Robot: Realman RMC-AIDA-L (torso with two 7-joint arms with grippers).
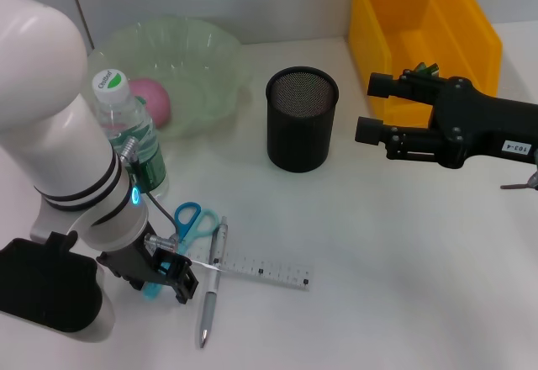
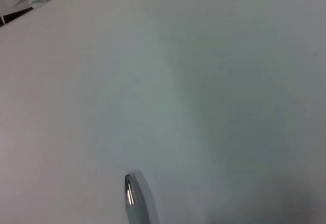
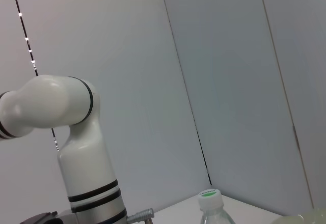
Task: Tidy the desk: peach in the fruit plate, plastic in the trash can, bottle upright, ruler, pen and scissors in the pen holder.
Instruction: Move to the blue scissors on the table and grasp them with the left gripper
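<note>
Left arm (image 1: 59, 134): glossy white cylindrical links, black double bands, small cyan indicator light, silver connector plug, black wrist block. Right gripper (image 1: 376, 108): matte black housing, two blunt fingers, white "103-4" label behind them.

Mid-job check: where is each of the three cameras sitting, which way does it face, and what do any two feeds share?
Head view: on the head, looking down at the desk; shows left gripper low by the scissors and right gripper open near the bin.
Left wrist view: close above the desk, facing down at the pen tip; no fingers visible.
Right wrist view: faces across at the wall and left arm.
Shared: bottle cap appears in head and right wrist views.
</note>
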